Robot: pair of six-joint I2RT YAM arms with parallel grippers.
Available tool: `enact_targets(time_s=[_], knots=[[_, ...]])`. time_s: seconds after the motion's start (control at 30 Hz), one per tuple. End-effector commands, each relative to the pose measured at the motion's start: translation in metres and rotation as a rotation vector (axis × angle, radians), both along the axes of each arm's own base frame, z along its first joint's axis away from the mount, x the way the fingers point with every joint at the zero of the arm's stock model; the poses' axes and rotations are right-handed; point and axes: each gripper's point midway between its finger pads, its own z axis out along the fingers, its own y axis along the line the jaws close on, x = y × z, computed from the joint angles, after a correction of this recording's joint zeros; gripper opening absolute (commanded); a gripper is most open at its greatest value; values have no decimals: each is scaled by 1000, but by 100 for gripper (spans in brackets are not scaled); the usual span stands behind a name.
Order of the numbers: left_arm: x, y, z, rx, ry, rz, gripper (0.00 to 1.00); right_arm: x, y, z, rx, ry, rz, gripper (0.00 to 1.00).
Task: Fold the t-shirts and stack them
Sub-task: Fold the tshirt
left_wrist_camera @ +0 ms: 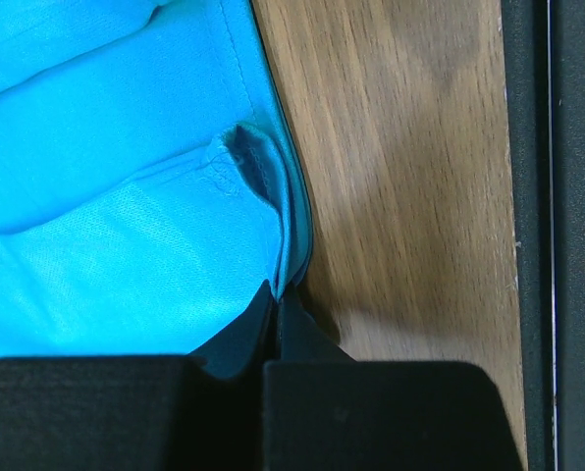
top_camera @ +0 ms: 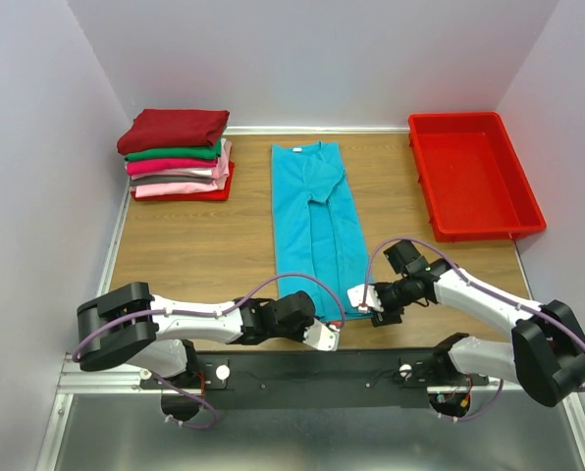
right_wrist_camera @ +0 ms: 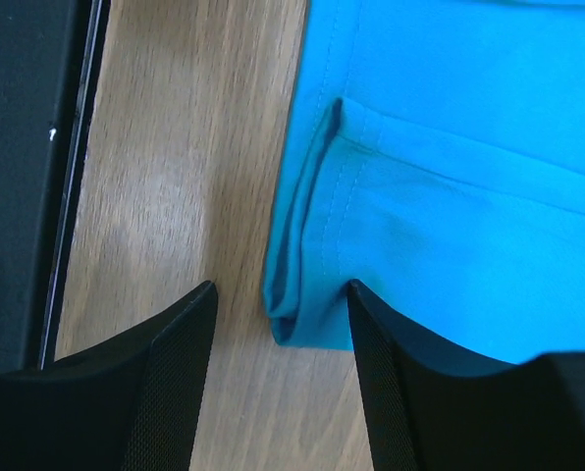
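Pinching teal cotton t-shirt (top_camera: 317,226) hem, left gripper (left_wrist_camera: 278,302) clenched; right gripper (right_wrist_camera: 281,290) unclosed astride corner, so we risk lopsided lift.

Site, as I read it from my remote station: a robotics lab test cell, not a home or shop.

Evidence:
- Plain white wall panels (top_camera: 312,59) box in a wood-grain surface (top_camera: 204,245) on three sides.
- The left arm (top_camera: 189,319) and right arm (top_camera: 489,299) are bolted to a black base plate (top_camera: 312,368) at the near edge.
- An aluminium rail (top_camera: 96,389) runs below the plate.
- Purple cabling (top_camera: 292,276) loops in the open.
- On the surface are only a red plastic bin (top_camera: 474,172), a stack of folded t-shirts (top_camera: 178,155) and a teal t-shirt (top_camera: 317,216) folded into a long strip.
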Motion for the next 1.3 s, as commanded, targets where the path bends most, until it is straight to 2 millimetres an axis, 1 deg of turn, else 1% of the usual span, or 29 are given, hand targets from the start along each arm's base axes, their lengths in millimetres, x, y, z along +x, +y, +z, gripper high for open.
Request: enact_targets(time_s=[0.0, 0.07, 0.2, 0.27, 0.3, 0.4, 0.43, 0.5, 0.53, 0.57, 0.7, 0.73, 0.87, 1.0, 1.27], knots=[[-6, -1, 5, -17, 27, -20, 0, 3, 0, -14, -42, -7, -10, 63], [-7, -2, 5, -21, 31, -24, 0, 8, 0, -16, -59, 2, -41, 60], [-8, -2, 8, -33, 33, -29, 0, 15, -1, -19, -88, 6, -95, 49], [-9, -2, 9, -39, 33, -33, 0, 16, -3, -20, -95, 4, -109, 45], [-9, -3, 11, -44, 32, -32, 0, 20, -4, -19, -102, -10, -128, 40], [-9, -3, 12, -50, 32, -37, 0, 20, -6, -20, -110, -13, -141, 28], [-10, -3, 12, -52, 33, -39, 0, 20, -6, -18, -105, -12, -146, 19], [-11, -3, 12, -54, 38, -43, 0, 20, -3, -15, -91, -11, -148, 11], [-11, -4, 14, -60, 38, -45, 0, 21, -1, -12, -75, -10, -152, 2], [-13, -4, 14, -63, 46, -50, 0, 22, 2, -7, -60, -19, -148, 0], [-17, -7, 23, -104, 63, -70, 0, 21, 10, 7, -12, -8, -153, 0], [-16, -7, 26, -111, 64, -68, 0, 25, 14, 14, 4, -6, -172, 0], [-13, -7, 36, -150, 71, -66, 0, 30, 23, 30, 42, 3, -188, 0], [-11, -6, 39, -154, 69, -61, 0, 37, 27, 41, 59, -7, -208, 0], [-2, -4, 46, -166, 52, -40, 0, 52, 29, 55, 54, -43, -239, 0]])
